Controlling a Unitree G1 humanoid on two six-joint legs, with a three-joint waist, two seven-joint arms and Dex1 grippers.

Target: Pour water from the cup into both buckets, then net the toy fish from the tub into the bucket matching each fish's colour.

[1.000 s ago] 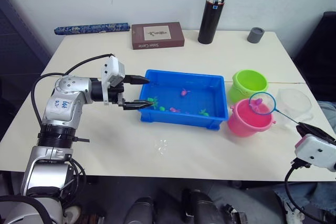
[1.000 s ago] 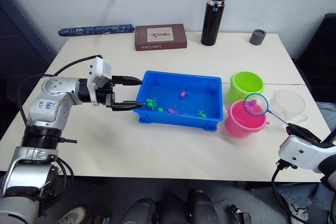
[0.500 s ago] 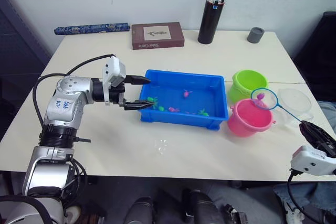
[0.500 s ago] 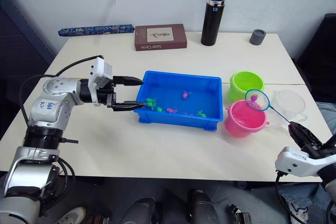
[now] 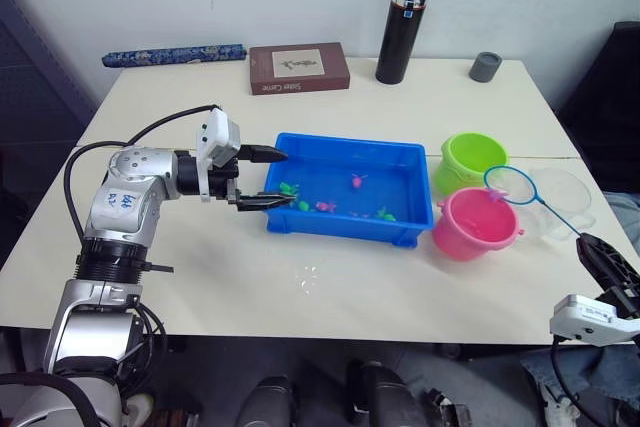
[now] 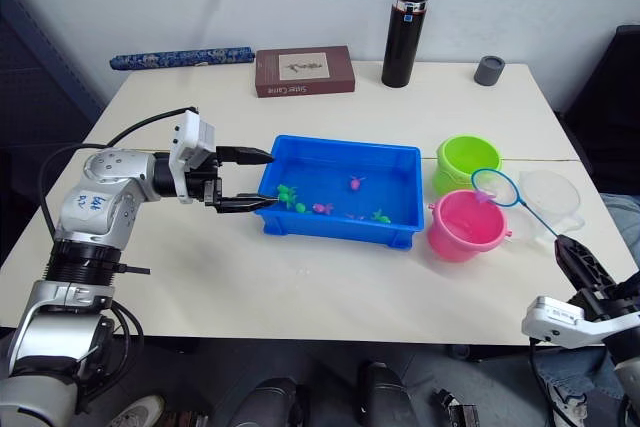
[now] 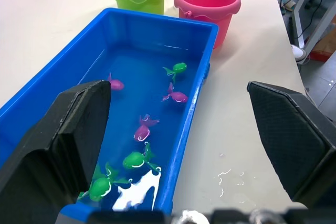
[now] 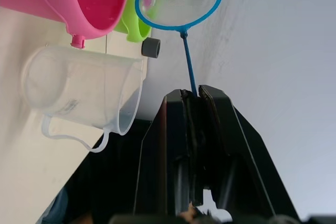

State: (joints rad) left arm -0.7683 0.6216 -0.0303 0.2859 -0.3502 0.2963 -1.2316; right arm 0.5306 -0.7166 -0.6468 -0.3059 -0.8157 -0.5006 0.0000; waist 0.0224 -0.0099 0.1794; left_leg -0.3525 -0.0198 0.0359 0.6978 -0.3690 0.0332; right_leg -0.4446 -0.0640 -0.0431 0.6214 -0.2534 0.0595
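Your right claw (image 8: pixel 191 95) is clamped on the net (image 6: pixel 495 186), holding one pink fish above the pink bucket (image 6: pixel 466 226). Your left claw (image 6: pixel 258 179), fingers apart, hovers above the tub's (image 6: pixel 340 232) end; six fish float inside: three green, three pink.

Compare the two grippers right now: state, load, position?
The left gripper is open and empty, its fingers in the air above the end of the blue tub; the right gripper is shut on the net handle. The left hovers high over the tub, while the right is off the table's edge, holding the hoop up over the pink bucket. Both have black fingers.
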